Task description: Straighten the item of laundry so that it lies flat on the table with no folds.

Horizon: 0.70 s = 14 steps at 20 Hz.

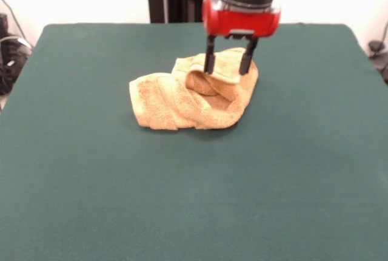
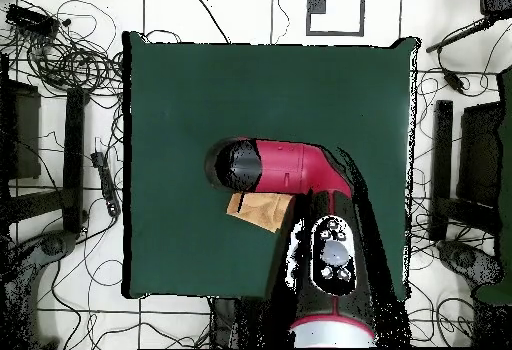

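You can see that the small golden-orange terry-cloth towel [image 1: 193,98] is not yet flat: it lies bunched in a rumpled heap, with several thick folds and a flap turned over itself near its top, so in my judgement most of the straightening is left to do. The towel sits on the large dark green felt-covered table [image 1: 91,200], a little toward the table's far edge and close to its middle line. The black two-finger gripper [image 1: 228,61], under the red wrist of the arm, hangs high above the table, just on the near side of the towel. Its fingers stand apart at a moderate width; the tips are well above the cloth, and nothing is pinched between them as far as the front view shows. The front view gives you the folds and the fingers clearly. The overhead view does not: there the arm covers nearly all of the towel [image 2: 262,210], only one flat-looking corner shows beside the arm, and the fingers are hidden, but it shows that the towel is well apart from every table edge.
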Tool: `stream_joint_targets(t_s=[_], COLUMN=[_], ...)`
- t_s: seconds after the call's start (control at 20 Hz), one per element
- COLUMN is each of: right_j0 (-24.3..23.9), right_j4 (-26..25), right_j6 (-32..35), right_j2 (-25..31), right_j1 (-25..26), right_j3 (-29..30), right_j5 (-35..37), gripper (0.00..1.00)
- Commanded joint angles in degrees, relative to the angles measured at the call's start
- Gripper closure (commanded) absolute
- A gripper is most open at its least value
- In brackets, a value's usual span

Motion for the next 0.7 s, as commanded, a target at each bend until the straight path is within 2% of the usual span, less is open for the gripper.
stream_joint_targets(t_s=[0.05,0.45,0.7], right_j0=[2.5,0.1,-2.6], right_j4=[2.2,3.3,3.5], right_j6=[12.1,11.5,7.7], right_j2=[0.9,1.4,2.7], right_j1=[1.5,2.3,1.2], right_j3=[3.8,2.9,1.0], right_j5=[4.8,3.8,7.4], gripper=[0.0,0.0,0.0])
